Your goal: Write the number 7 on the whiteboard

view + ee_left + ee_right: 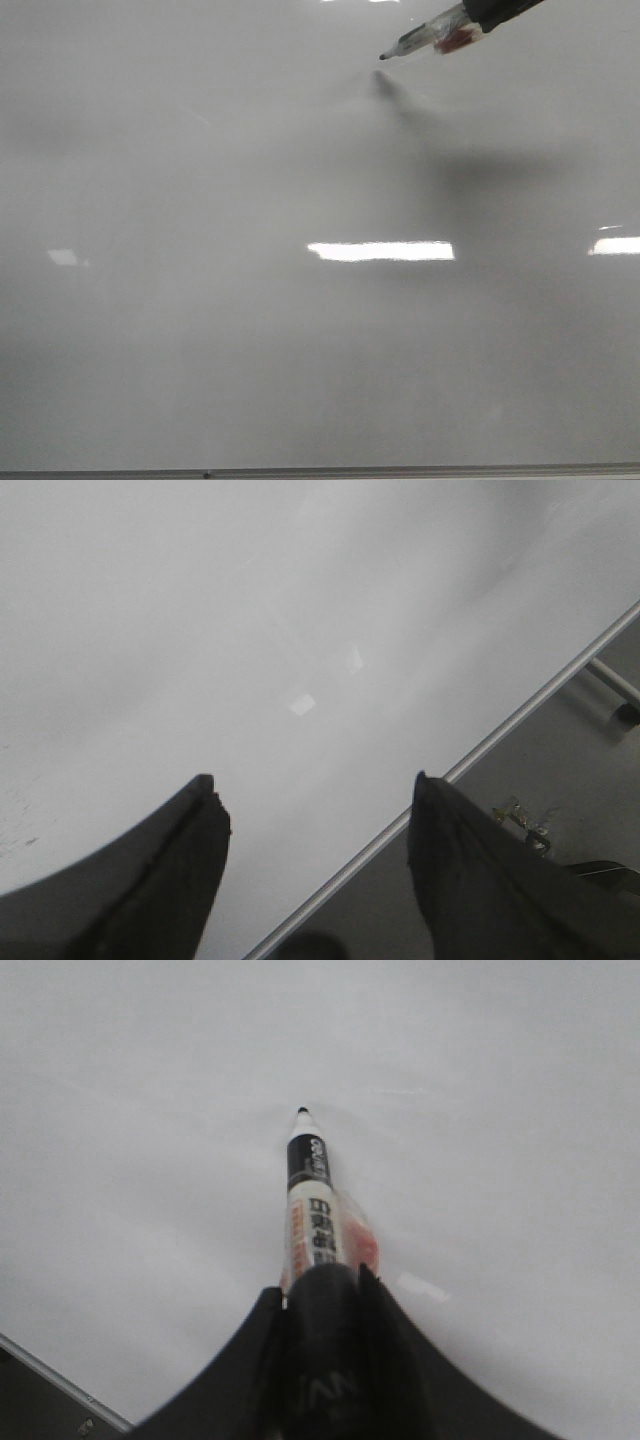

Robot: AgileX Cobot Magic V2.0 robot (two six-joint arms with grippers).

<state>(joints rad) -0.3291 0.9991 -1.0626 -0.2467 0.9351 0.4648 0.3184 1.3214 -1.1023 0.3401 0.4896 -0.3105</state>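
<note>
The whiteboard is a glossy pale grey board that fills the front view. No number 7 or other marker line shows on it. My right gripper enters at the far right and is shut on a black-tipped marker. The marker's tip points left and hangs a little above the board, apart from its shadow. In the right wrist view the gripper clamps the marker over the bare board. My left gripper is open and empty over the board's edge.
The board's thin metal edge runs along the near side and shows in the right wrist view. Bright glare patches lie on the board. Beyond the edge are dark floor and a metal leg.
</note>
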